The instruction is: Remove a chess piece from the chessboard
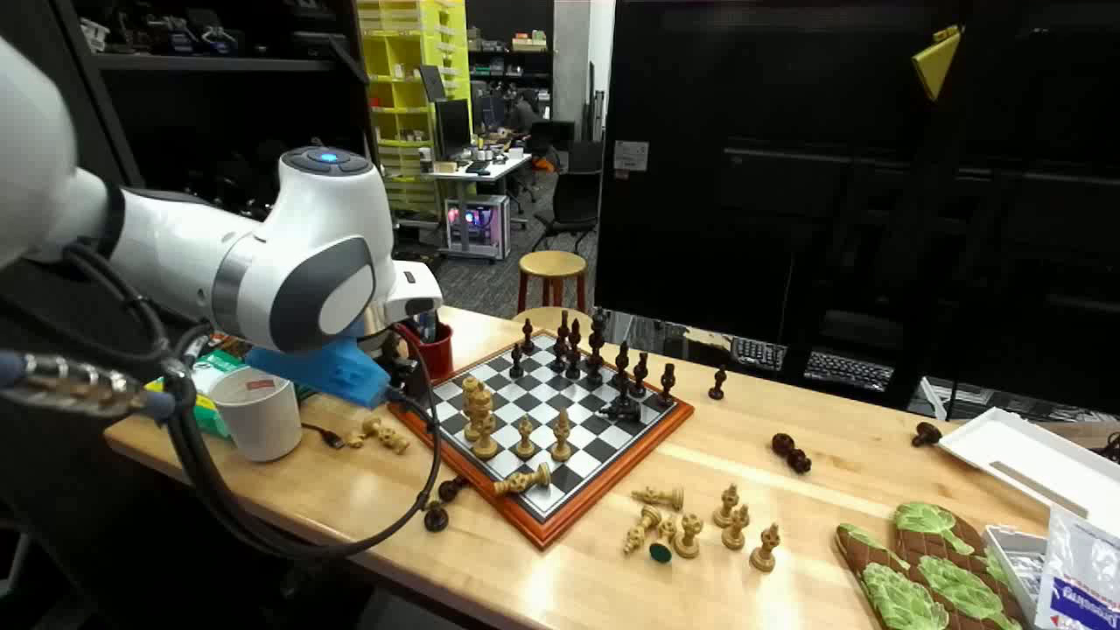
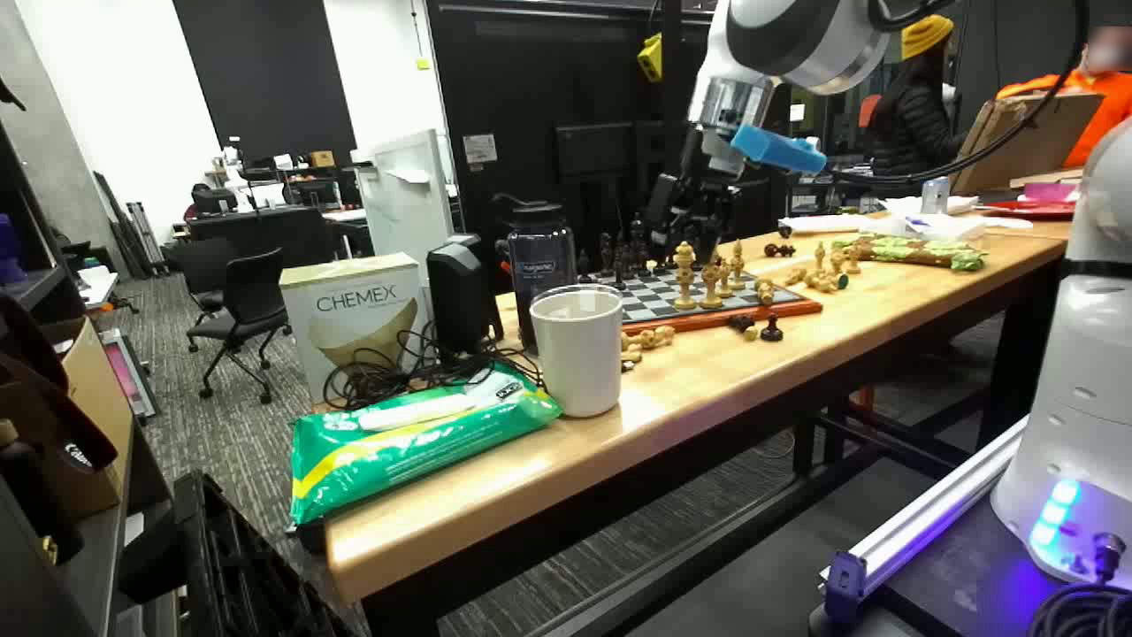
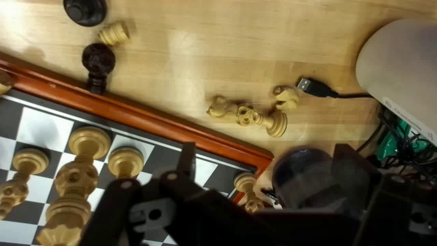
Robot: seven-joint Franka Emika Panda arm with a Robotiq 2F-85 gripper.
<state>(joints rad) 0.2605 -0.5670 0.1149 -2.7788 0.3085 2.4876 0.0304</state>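
Chess pieces (image 1: 479, 413), light and dark, on chessboard (image 1: 535, 398); jaws spread wide

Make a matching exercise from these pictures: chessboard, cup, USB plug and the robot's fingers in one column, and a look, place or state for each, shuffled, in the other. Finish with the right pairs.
Things:
1. Chessboard
2. Cup
3. USB plug
4. Fingers

Looks, places and states:
A. At the end of a thin black cable
B. Spread apart, nothing held between them
C. Checked in black and white
D. Pale, standing upright

Right pairs: 1-C; 2-D; 3-A; 4-B
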